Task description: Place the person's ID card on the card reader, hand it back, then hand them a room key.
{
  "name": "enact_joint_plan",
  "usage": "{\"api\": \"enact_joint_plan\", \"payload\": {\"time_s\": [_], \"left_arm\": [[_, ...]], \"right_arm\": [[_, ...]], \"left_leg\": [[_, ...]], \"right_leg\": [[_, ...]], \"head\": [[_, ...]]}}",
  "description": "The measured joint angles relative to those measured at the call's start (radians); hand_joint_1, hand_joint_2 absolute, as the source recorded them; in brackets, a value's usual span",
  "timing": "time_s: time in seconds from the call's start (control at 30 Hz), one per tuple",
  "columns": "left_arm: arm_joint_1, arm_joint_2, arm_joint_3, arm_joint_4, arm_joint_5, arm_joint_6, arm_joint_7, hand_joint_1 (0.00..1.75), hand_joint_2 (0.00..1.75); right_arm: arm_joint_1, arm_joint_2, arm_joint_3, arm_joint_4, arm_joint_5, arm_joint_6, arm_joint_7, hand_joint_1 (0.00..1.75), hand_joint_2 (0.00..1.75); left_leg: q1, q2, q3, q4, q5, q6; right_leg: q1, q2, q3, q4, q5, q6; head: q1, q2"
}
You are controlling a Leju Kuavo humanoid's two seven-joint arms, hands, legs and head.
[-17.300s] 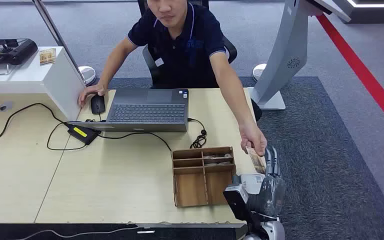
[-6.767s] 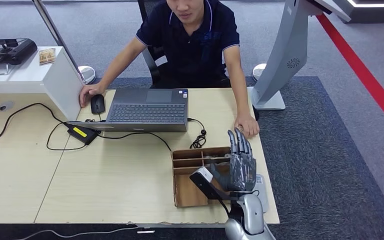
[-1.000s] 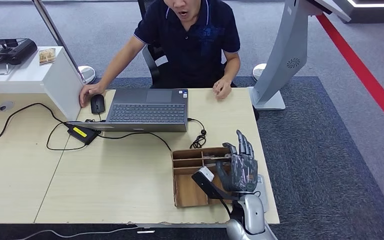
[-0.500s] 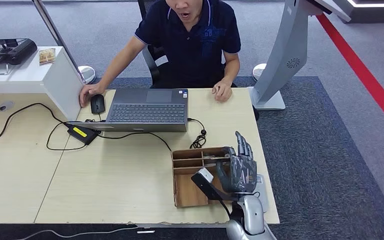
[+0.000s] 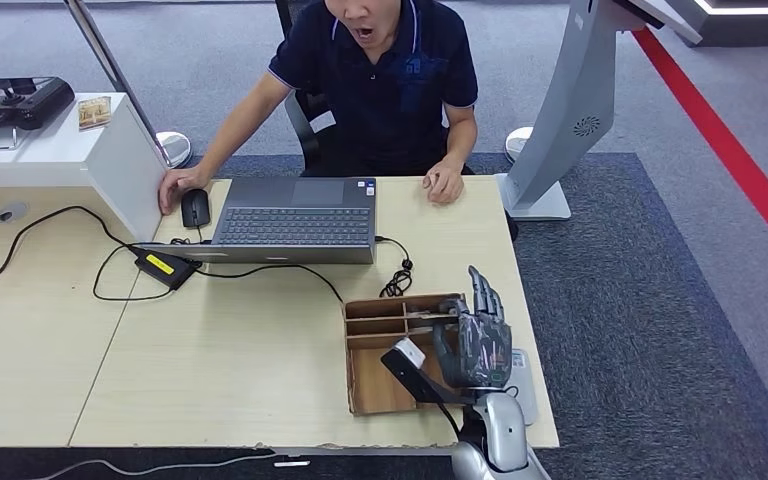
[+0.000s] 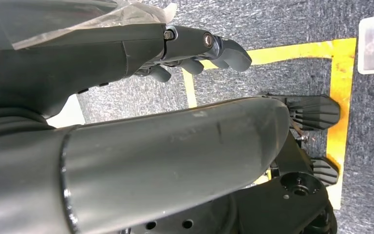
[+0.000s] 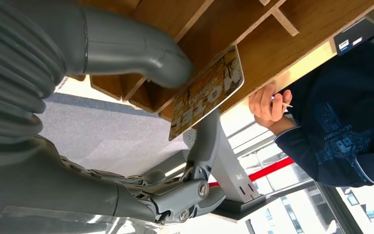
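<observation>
Over the wooden organizer (image 5: 390, 350), the right hand's (image 5: 482, 340) fingers (image 7: 202, 146) pinch the room key (image 7: 207, 91).

Room key card (image 7: 205, 92): large letters "OTE" legible, rest cut off. Navy shirt (image 7: 343, 141): "LEJU ROBOT" print, faint.

A printed room key (image 7: 207, 92) is pinched in the robot hand (image 7: 141, 112) at the wooden organizer (image 5: 400, 350).
</observation>
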Motion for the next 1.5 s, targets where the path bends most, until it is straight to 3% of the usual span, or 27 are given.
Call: {"api": "enact_joint_plan", "payload": {"time_s": [0.1,0.63,0.8,1.07,1.23,1.5], "left_arm": [[0.000,0.000,0.000,0.000,0.000,0.000,0.000,0.00,0.00],[0.000,0.000,0.000,0.000,-0.002,0.000,0.000,0.00,0.00],[0.001,0.000,0.000,0.000,0.004,0.009,0.000,0.00,0.00],[0.006,0.000,0.006,0.001,0.029,0.036,0.001,0.00,0.00],[0.008,0.000,0.007,0.001,0.035,0.042,0.002,0.00,0.00],[0.008,-0.001,0.008,0.001,0.034,0.045,0.005,0.00,0.00]], "right_arm": [[0.000,0.001,0.000,0.000,0.000,0.000,-0.001,1.74,1.75],[-0.001,0.007,-0.007,-0.004,-0.008,-0.002,-0.044,1.75,1.75],[0.024,0.016,-0.036,-0.054,-0.025,-0.003,-0.109,1.75,1.75],[0.128,0.052,-0.186,-0.367,-0.249,-0.006,-0.294,1.75,1.75],[0.200,0.070,-0.299,-0.625,-0.285,-0.007,-0.335,1.75,1.75],[0.278,0.143,-0.503,-0.913,-0.462,-0.006,-0.502,1.75,1.75]], "left_leg": [[0.000,0.000,0.000,0.000,0.000,0.000],[0.000,0.000,0.001,0.000,0.000,0.000],[0.000,0.000,0.000,0.000,0.000,0.000],[0.000,0.000,0.000,0.000,0.000,0.000],[-0.001,0.000,0.001,0.000,0.000,0.000],[0.000,0.001,0.001,0.000,0.000,0.000]], "right_leg": [[0.000,0.000,0.000,0.000,0.000,0.000],[0.000,0.000,0.000,0.000,0.000,0.000],[0.000,0.000,0.000,0.000,0.000,0.000],[0.000,0.000,0.000,0.000,0.000,0.000],[-0.001,0.000,0.000,-0.001,0.000,0.000],[0.000,0.000,0.000,-0.001,0.000,0.000]], "head": [[0.000,0.000],[0.000,0.000],[0.000,0.000],[0.000,0.000],[0.000,0.000],[0.000,0.000]]}}
